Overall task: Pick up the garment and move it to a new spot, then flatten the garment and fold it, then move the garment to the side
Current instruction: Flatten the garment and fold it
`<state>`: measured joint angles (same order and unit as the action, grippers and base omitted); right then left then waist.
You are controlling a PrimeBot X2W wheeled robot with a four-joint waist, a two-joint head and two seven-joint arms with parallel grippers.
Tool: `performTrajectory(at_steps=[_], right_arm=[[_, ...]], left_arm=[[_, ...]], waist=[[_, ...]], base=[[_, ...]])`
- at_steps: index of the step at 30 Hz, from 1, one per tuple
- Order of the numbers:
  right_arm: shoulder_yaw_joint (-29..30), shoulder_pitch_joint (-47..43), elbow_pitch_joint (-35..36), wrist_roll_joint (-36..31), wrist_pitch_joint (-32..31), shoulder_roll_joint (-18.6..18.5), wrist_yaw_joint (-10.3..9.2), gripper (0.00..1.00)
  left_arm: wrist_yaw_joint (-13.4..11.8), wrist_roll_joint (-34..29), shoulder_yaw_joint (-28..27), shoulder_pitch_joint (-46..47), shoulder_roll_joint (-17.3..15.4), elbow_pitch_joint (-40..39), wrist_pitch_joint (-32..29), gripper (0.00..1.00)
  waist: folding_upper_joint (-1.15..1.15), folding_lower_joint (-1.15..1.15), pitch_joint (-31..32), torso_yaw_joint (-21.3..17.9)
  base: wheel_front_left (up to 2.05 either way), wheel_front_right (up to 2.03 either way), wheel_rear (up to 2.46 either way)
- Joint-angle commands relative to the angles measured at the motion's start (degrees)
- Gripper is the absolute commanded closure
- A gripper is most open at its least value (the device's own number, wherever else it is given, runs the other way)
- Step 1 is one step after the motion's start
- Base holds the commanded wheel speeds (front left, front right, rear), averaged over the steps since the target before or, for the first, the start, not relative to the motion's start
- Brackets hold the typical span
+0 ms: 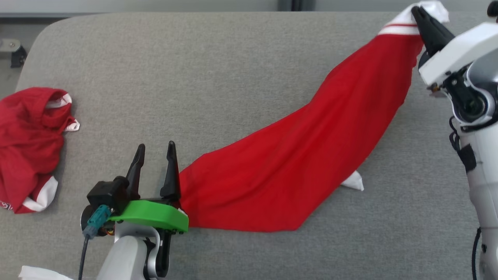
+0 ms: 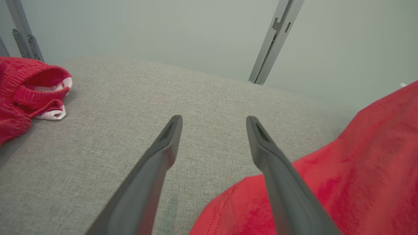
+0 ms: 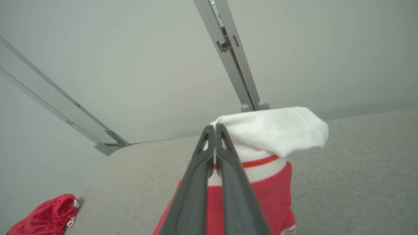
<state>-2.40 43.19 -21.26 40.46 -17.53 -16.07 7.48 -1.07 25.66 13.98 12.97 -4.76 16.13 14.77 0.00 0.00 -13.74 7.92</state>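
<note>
Right gripper (image 1: 415, 9) up at the far right corner, its two dark fingers pressed tight together and pinching the white band (image 1: 400, 24) at the end of the long red fabric garment (image 1: 295, 163). From the right wrist view the gripper (image 3: 215, 128) has that banded end lifted, white cloth flopping over past the fingertips.

The garment lies stretched across the grey cloth-covered table (image 1: 194, 77). Its long axis runs on a diagonal, with the wide end near the robot at centre-left and the narrow white-trimmed end pointing away to the far right. A small white corner pokes out from under its right edge.

Left gripper (image 1: 156, 146) low at the near left, fingers spread wide with nothing between them. Its right finger sits right at the garment's near-left edge; from the left wrist view that gripper (image 2: 214, 118) has red fabric under that finger, contact hard to call.

Far left, well apart, a crumpled red and white garment (image 1: 31, 147) lies heaped at the table's edge.
</note>
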Motion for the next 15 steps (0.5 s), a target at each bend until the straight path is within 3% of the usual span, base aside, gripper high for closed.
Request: performTrajectory(at_steps=[1, 7, 9, 15], right_arm=[[-0.9, 3.5, -1.5, -0.2, 1.5, -0.2, 0.02, 1.00], [-4.6, 13.2, -12.1, -0.5, 8.4, 1.6, 0.01, 1.00], [-6.9, 15.2, -16.4, -0.9, 9.8, 1.9, 0.02, 0.00], [-14.6, 15.1, -22.4, 0.1, 17.4, 1.9, 0.01, 0.00]], left_arm=[[0.4, 0.2, 0.2, 1.6, 0.3, 0.3, 0.5, 0.00], [1.2, -0.3, 0.4, 3.7, 1.4, 0.6, 0.4, 0.00], [1.4, -0.4, 0.4, 4.0, 1.5, 1.0, 0.4, 0.00], [1.6, -0.9, -0.3, 3.4, 1.8, 2.1, 0.4, 0.00]], waist=[[0.00, 0.00, -4.7, 4.8], [0.00, 0.00, -7.6, 8.3], [0.00, 0.00, -7.9, 9.0], [0.00, 0.00, -5.5, 8.3]], base=[[0.00, 0.00, 0.00], [0.00, 0.00, 0.00], [0.00, 0.00, 0.00], [0.00, 0.00, 0.00]])
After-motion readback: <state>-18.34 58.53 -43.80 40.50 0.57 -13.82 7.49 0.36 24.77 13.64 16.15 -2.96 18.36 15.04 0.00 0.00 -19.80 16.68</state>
